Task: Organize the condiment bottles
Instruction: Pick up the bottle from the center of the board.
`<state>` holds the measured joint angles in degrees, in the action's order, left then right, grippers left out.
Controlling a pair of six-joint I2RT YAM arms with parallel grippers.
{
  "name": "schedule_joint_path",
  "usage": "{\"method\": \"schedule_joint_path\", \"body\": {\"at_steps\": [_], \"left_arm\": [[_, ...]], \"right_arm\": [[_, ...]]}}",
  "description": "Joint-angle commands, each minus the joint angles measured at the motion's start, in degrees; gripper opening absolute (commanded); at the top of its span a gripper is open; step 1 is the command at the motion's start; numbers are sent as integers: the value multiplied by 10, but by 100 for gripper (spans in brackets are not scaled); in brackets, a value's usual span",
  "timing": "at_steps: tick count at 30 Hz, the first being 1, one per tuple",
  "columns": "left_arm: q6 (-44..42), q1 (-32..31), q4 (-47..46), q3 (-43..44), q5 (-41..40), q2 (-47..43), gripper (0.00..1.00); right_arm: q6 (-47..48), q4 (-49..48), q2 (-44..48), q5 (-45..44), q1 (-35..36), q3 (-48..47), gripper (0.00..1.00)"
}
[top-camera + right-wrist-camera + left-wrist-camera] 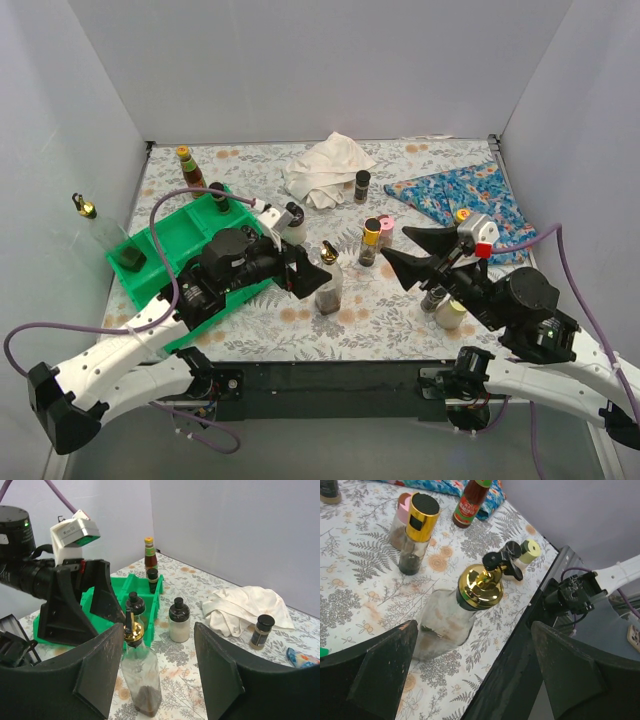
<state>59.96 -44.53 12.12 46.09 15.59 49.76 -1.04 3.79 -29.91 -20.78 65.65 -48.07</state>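
Condiment bottles: 2 black-capped bottles [218, 197] in left green tray [165, 232], most loose to its right; left gripper [308, 272] wide around gold-capped bottle [328, 287], right gripper [394, 243] part-open, empty.

The right end effector [159, 645] has its fingers spread, and a clear gold-capped bottle [141, 680] with dark residue at its base stands upright on the surface [187, 580], seen between them. Behind it, the left end effector [85, 605] sits parted before the green tray [120, 585], which holds two black-capped bottles [152, 580]. To the right are a white jar [178, 625], a white cloth [245, 607] and a small spice jar [261, 630].
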Motion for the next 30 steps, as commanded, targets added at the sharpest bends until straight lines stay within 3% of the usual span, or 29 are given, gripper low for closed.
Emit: {"method": "schedule_joint_path", "body": {"at_steps": [1,20,27,30], "left_arm": [[-37,-44,-29,-13,-57,3,97],[-88,-110,-119,-7,-190,104,77],[-93,-116,-139,-6,-207,108,53],[-82,-117,-139,-4,-213,94,33]], "right_arm": [[9,-12,16,-44,2,1,67],[26,3,37,-65,2,0,67],[29,6,44,-70,2,12,67],[28,9,49,-74,2,18,67]]}}
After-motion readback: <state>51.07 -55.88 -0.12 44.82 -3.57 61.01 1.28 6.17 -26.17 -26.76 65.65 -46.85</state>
